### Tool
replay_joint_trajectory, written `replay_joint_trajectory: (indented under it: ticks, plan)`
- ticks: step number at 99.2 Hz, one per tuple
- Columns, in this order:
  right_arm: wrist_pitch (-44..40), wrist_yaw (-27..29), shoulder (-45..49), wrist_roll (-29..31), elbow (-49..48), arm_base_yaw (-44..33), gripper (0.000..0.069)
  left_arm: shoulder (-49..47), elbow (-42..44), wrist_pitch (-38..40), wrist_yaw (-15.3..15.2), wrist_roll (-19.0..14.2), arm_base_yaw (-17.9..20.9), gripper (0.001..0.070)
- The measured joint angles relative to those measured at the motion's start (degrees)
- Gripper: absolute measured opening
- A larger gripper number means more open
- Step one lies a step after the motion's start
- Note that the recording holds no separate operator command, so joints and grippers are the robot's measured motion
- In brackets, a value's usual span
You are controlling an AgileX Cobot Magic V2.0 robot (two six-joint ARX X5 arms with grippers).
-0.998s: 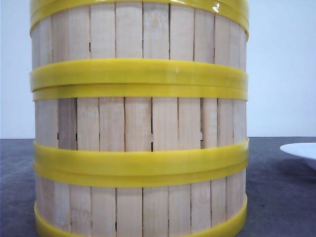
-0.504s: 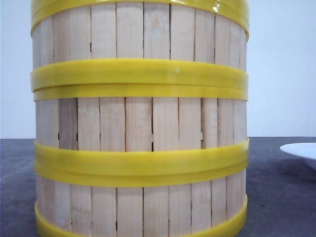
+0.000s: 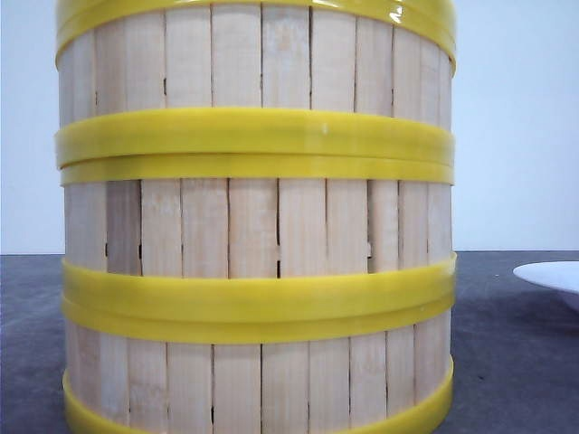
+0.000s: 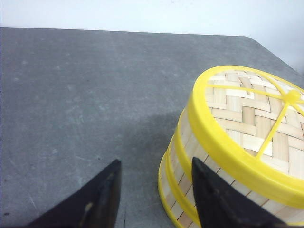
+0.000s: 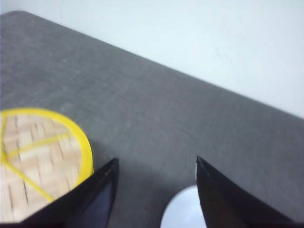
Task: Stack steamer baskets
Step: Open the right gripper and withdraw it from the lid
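Evidently stacking complete — steamer baskets [image 3: 258, 226] standing three high.
Left pincer [image 4: 154, 199] and right pincer [image 5: 154, 190] both hanging released, grasping nothing — lift away without nudging the walls.

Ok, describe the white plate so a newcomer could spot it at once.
Start from the tall stack of steamer baskets filling the middle of the front view on the dark grey table. Look to its right: the white plate sits apart at the picture's edge. It is the only plain white, low, smooth item, without slats or yellow bands.

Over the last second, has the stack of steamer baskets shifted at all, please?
No. The stack of steamer baskets keeps its place against the white plate and the table edge.
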Motion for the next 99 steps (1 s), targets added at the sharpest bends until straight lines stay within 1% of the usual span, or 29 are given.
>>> replay_joint_trajectory:
  ticks: [28,45,48,50,53,57,60,64,75,99]
  plan:
    - [-1.42,1.25,-11.26,6.75,-15.08,0.0,0.0314,0.0,0.0,0.0,0.0,-0.02,0.0,0.0275]
    - [-1.05,1.27,-13.29,8.44,-16.15,0.0,0.0312,0.0,0.0,0.0,0.0,0.0,0.0,0.0274]
    - [-1.09,1.22,-13.4,8.52,-16.15,0.0,0.0293,0.0,0.0,-0.02,0.0,0.0,0.0,0.0266]
    - [-1.09,1.22,-13.46,8.66,-16.15,0.0,0.0265,0.0,0.0,-0.04,0.0,0.0,0.0,0.0251]
    - [-1.11,1.22,-13.55,8.85,-16.15,0.0,0.0201,0.0,0.0,-0.15,0.0,0.0,0.0,0.0207]
    - [-1.25,1.2,-13.55,8.83,-16.15,0.0,0.0113,0.0,0.0,-0.28,0.0,-0.07,0.0,0.0121]
    - [-1.27,1.11,-13.55,8.83,-16.15,0.0,0.0075,0.0,0.0,-0.37,0.0,-0.02,0.0,0.0083]
    - [-1.22,0.96,-13.53,8.83,-16.15,0.0,0.0046,0.0,0.0,-0.35,0.0,-0.02,0.0,0.0053]
    - [-1.22,0.85,-13.53,8.85,-16.15,0.0,0.0017,0.0,0.0,-0.35,0.0,-0.02,0.0,0.0029]
    - [-1.22,1.09,-13.53,8.85,-16.15,0.0,0.0011,0.0,0.0,-0.35,0.0,-0.02,0.0,0.0029]
